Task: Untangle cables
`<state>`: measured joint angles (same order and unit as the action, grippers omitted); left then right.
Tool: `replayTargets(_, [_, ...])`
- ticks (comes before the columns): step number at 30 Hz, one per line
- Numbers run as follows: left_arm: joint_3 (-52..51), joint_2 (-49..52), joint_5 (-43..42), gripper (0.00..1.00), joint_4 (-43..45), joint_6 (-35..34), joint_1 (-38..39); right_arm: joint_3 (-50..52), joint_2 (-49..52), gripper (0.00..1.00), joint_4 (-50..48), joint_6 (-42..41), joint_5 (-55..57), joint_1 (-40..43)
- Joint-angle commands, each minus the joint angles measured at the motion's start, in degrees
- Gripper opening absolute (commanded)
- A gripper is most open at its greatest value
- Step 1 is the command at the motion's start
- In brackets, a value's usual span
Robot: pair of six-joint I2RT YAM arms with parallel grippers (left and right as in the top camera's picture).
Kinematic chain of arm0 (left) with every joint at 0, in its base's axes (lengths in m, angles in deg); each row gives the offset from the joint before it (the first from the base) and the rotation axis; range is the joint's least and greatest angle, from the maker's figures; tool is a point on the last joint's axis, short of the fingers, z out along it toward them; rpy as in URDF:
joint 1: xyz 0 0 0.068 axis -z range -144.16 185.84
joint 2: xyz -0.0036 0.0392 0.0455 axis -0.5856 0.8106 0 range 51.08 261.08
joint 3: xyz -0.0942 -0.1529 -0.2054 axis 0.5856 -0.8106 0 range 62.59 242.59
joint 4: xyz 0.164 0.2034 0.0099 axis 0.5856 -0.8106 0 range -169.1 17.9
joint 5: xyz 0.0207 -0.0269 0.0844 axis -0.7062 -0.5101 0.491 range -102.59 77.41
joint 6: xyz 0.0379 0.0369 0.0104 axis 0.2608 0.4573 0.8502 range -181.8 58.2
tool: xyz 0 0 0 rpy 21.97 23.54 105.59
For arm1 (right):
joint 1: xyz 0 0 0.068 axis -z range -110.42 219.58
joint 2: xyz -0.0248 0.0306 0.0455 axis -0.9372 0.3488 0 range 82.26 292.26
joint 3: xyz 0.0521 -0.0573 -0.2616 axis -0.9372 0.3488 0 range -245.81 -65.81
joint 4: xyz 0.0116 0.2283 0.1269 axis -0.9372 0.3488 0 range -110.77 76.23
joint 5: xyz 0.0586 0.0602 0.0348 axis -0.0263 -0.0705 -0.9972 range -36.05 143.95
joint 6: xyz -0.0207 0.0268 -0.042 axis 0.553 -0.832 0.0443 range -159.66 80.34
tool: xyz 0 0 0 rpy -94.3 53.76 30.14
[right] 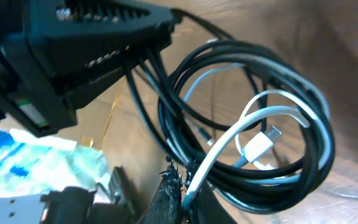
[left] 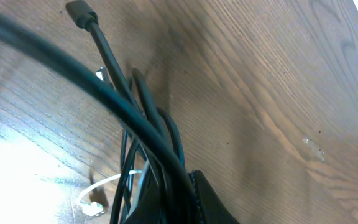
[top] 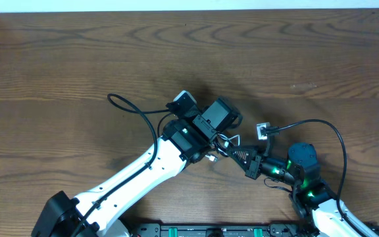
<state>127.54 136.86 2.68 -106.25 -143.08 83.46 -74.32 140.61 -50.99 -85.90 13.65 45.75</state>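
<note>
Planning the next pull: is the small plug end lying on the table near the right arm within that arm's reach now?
Probably not yet: the plug lies in the open and close by, but the right gripper has its jaws shut on the cables.

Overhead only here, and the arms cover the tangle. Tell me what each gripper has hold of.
Observer: The left gripper is shut on the cables, pinching several black strands at the top of a coil.
Operator: Now the right one.
Observer: The right gripper is shut at the coil's lower edge, where the white strand and black loops pass its tips.
Operator: Report any free end.
Observer: In the left wrist view, one black cord runs away from the bundle and ends in a small dark plug.
</note>
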Motion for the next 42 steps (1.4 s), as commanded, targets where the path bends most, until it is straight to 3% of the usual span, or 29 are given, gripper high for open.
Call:
replayTargets(1, [0.0,0.07,0.37,0.17,-0.07,-0.92,-0.33,-0.33,-0.22,0.01,-0.28,-1.99,-6.84,0.11])
replayTargets(3, [-0.02,0.07,0.37,0.39,-0.11,-0.9,-0.33,-0.33,-0.22,0.01,-0.72,-2.8,-8.9,0.11])
replayTargets(4, [-0.02,0.07,0.37,0.62,-0.2,-0.87,-0.33,-0.33,-0.22,0.01,-1.49,-3.28,-9.64,0.11])
replayTargets(6, [-0.02,0.07,0.37,0.79,-1.07,-0.83,-0.33,-0.33,-0.22,0.01,-2.32,-4.74,-9.33,0.13])
replayTargets(8, [-0.02,0.07,0.37,0.86,-3.21,0.57,-0.33,-0.33,-0.22,0.01,-2.6,-6.36,-7.17,0.17])
replayTargets(13, [-0.02,0.07,0.37,0.87,-7.41,7.61,-0.33,-0.33,-0.2,0.01,-1.81,-10.27,2.21,0.17])
replayTargets(18, [-0.02,0.07,0.07,0.87,-12.46,7.56,-0.33,-0.33,-0.2,0.01,-1.25,-15.23,10.62,0.17])
replayTargets(24, [0.0,0.07,-9.81,0.87,-13.14,10.64,-0.33,-0.33,-0.2,0.02,-0.85,-18.47,16.11,0.17])
replayTargets(30, [-0.02,0.07,-18.62,0.87,-13.2,18.47,-0.35,-0.33,-0.2,0.01,2.4,-20.85,25.57,0.48])
replayTargets(38, [0.0,0.04,-26.64,0.87,-13.16,23.3,-3.32,-0.35,-0.2,0.01,2.4,-22.08,26.4,3.02])
replayTargets(39, [0.0,0.04,-27.5,0.86,-12.92,23.41,-4.83,-0.33,-0.2,0.01,2.56,-22.05,25.94,3.02])
replayTargets(42, [0.0,0.04,-27.5,0.55,-10.86,23.39,-8.02,-0.33,-0.2,0.01,4.09,-22.08,23.23,3.02])
